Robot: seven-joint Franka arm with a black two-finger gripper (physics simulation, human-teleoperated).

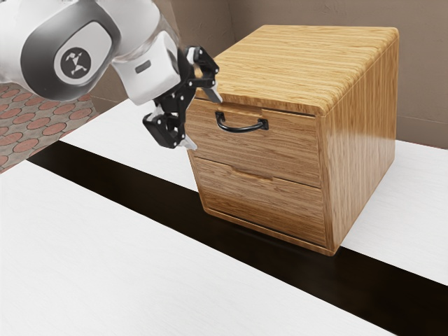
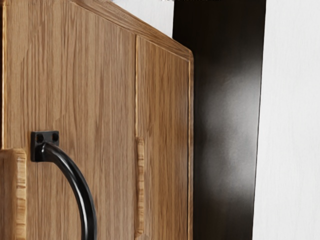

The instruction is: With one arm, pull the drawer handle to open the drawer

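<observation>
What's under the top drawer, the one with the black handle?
A second drawer with a small wooden lip for a pull, then the cabinet's base on the table's black strip. Both fronts hide their contents.

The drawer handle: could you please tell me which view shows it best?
The exterior view: the whole handle shows on the upper drawer, both ends visible. The wrist view catches one mount and part of its bar.

Your wrist view cuts off the handle (image 2: pixel 79 190) past one mounting plate (image 2: pixel 44 142); your exterior view crops the arm (image 1: pixel 70 49).
</observation>
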